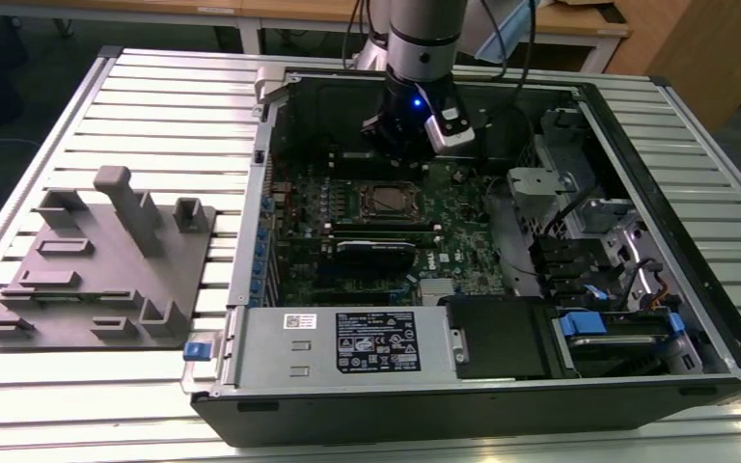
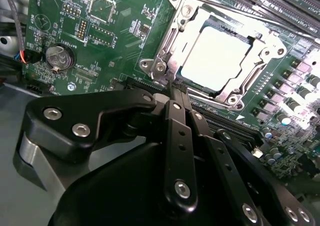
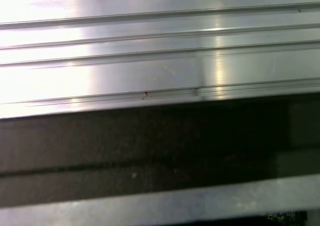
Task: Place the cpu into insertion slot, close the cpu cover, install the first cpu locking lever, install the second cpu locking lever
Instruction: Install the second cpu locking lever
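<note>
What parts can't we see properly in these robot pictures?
- The chip is washed out by glare in the second wrist view, so its top surface can't be read.
- The gripper tips: its own black links hide whether they pinch anything.
- In the exterior view, the metal frame around the chip is too small to tell whether its levers are latched.
- The computer case: its near corner is cut off by the picture's edge.

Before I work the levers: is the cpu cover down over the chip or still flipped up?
Down. In the second wrist view the cpu cover lies flat around the cpu, whose pale top shows through its cut-out. The gripper is at its corner.
</note>
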`<act>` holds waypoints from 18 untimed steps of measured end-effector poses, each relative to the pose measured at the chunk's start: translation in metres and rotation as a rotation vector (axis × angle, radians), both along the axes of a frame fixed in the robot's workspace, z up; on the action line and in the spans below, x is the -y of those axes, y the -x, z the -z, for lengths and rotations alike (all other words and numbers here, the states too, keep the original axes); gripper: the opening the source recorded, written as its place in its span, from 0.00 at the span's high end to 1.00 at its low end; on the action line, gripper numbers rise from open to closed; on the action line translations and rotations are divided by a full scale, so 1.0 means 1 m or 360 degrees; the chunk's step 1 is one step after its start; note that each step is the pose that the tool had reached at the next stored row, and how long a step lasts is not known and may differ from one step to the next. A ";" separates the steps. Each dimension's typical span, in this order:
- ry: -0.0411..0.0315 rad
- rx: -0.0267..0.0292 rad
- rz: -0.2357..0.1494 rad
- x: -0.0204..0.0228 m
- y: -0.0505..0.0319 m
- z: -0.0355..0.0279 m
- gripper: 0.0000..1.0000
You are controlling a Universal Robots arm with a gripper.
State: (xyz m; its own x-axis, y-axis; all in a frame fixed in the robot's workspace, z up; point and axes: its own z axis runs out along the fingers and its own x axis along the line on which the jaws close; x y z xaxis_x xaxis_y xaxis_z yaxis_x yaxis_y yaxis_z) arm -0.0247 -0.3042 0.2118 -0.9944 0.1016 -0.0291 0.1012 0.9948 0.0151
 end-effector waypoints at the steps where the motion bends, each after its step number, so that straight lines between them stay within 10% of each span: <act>1: 0.0000 -0.00001 0.0000 0.0000 0.0000 0.0000 0.90; 18: 0.0018 -0.00003 0.0001 0.0058 0.0001 -0.0028 0.90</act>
State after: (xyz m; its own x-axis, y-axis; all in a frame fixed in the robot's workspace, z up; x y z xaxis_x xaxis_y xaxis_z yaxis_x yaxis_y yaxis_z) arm -0.0248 -0.3100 0.2146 -0.9944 0.1018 -0.0300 0.1017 0.9948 0.0040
